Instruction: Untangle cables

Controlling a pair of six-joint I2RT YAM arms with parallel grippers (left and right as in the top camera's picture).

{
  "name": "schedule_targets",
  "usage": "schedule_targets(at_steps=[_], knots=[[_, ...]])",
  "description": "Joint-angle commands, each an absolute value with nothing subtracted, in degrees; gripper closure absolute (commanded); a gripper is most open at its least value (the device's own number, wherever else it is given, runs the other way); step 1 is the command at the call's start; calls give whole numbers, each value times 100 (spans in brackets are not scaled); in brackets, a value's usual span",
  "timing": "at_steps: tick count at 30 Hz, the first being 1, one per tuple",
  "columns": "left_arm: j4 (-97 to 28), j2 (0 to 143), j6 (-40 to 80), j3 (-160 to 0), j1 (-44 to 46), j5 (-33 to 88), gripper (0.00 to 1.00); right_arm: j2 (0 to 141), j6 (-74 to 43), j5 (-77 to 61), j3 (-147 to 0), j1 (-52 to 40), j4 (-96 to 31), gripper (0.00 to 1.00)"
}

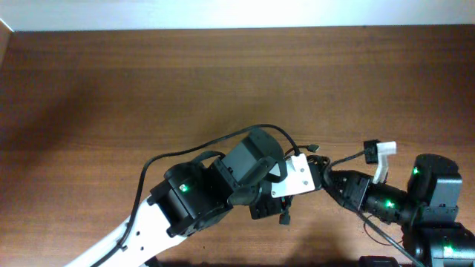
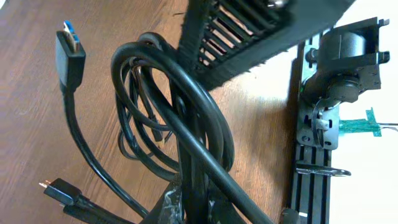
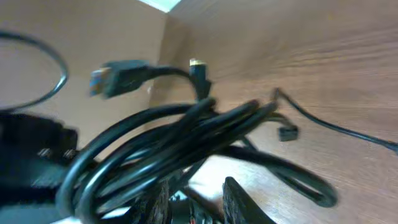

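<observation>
Near the table's front edge, right of centre, the two arms meet nose to nose with the cables bunched between them. The left gripper comes in from the lower left. Its wrist view shows several loops draped round a dark finger beside a ribbed pad, and the jaws are nearly shut, probably pinching a cord. The right gripper shows two fingers with a gap between them and the bundle crossing just above. That view is blurred, so whether it has hold of a cord cannot be told. The task looks barely begun: the cords are wound into one coil, overlapping and threaded through each other. Only the ends are free, namely a blue-tipped plug, a small gold-tipped plug and a third plug hanging in the air with its cord trailing away. Every loop has yet to be drawn out and each cord laid apart.
</observation>
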State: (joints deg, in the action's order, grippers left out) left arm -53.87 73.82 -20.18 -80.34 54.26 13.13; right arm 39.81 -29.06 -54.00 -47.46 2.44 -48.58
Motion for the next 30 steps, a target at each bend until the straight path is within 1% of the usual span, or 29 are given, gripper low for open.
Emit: schedule_targets(at_steps=[1,2,9,10,11,12,16,17,18,19,21,25,26,27,30], knots=[[-5319,7266,-1809,-8062,5433,1125,100,3942,-2373,-6259,-4812,266,-4619,72],[-5319,7286,-1688,-8062,5433,1133,100,3942,-2381,-6665,-4812,266,-4399,72],[-5321,7317,-1612,-8062,5433,1155,100,3942,-2443,-7008,-4814,266,-4195,71],[-5321,7317,-1614,-8062,5433,1175,100,3942,-2443,-7006,-4814,266,-4169,67],[-5321,7317,-1614,-8062,5433,1310,100,3944,-2443,-6982,-4814,266,-4150,58],[-5319,7317,-1616,-8062,5437,1546,100,3944,-2445,-6875,-4814,266,-4150,53],[-5319,7317,-1616,-8062,5439,1835,100,3944,-2447,-6827,-4814,266,-4128,52],[-5319,7317,-1614,-8062,5439,1933,100,3944,-2519,-6744,-4814,266,-4125,60],[-5319,7317,-1616,-8062,5437,1929,100,3944,-2781,-6517,-4812,266,-4132,76],[-5317,7317,-1614,-8062,5437,1909,100,3944,-2790,-6508,-4812,266,-4134,84],[-5315,7317,-1612,-8062,5437,1824,100,3944,-2790,-6510,-4812,266,-4134,96],[-5317,7314,-1614,-8062,5437,1802,100,3944,-2790,-6326,-4812,266,-4213,96],[-5319,7314,-1612,-8062,5437,1785,100,3944,-2790,-5966,-4812,266,-4414,96],[-5323,7314,-1612,-8062,5437,1669,100,3944,-2790,-5328,-4812,266,-4766,96],[-5323,7314,-1612,-8062,5433,1568,100,3944,-2790,-4217,-4812,266,-5218,96]])
